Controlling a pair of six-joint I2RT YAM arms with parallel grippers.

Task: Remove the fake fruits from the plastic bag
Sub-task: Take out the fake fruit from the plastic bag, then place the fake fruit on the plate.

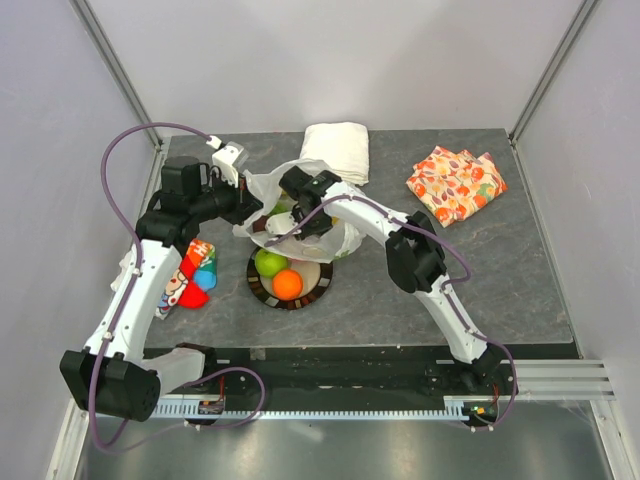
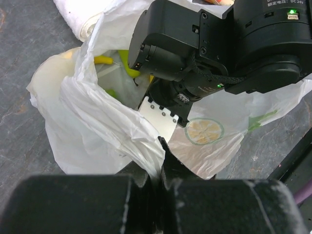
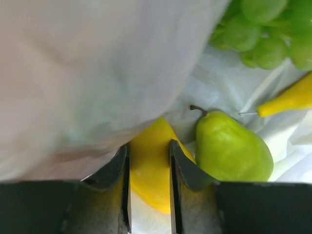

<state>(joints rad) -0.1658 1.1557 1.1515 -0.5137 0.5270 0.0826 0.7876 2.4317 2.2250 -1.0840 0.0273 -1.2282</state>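
Right claw (image 3: 148,152), deep in the plastic bag (image 2: 97,122), is clamped on a yellow fruit (image 3: 149,187), w/ pear (image 3: 231,146) & grapes (image 3: 258,34) just beside it. Left claw (image 2: 160,168) pinches the bag's rim, we reckon to keep the mouth wide for us. Green apple (image 1: 270,262) & orange (image 1: 288,284) sit out on the plate (image 1: 290,305).

Top camera looks down from behind; wrist cameras closely share the bag (image 2: 87,117).
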